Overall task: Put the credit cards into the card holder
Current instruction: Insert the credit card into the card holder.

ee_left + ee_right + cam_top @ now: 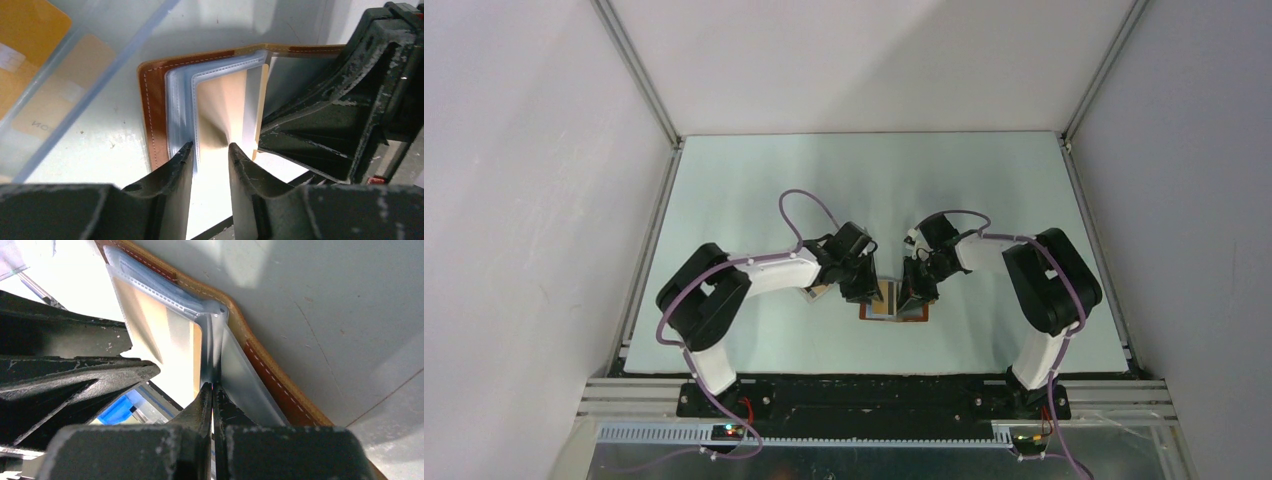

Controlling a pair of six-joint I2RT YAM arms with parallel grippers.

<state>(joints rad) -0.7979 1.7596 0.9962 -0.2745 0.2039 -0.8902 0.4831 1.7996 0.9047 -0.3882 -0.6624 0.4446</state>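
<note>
In the top view, the card holder [894,312] is seen lying open on the counter [754,190], midway between the left and right edges and toward the near edge. The left claw [861,287] and right claw [917,290] are lowered over it.

In the left wrist view, the left claw [211,162] is held narrowly apart, its fingers [186,162] set either side of a clear sleeve holding a gold credit card [222,110]. More credit cards [30,30] are seen in a clear box [107,65] beside the holder.

In the right wrist view, the right claw [212,395] is pinched tight on a clear sleeve of the card holder [270,382].
</note>
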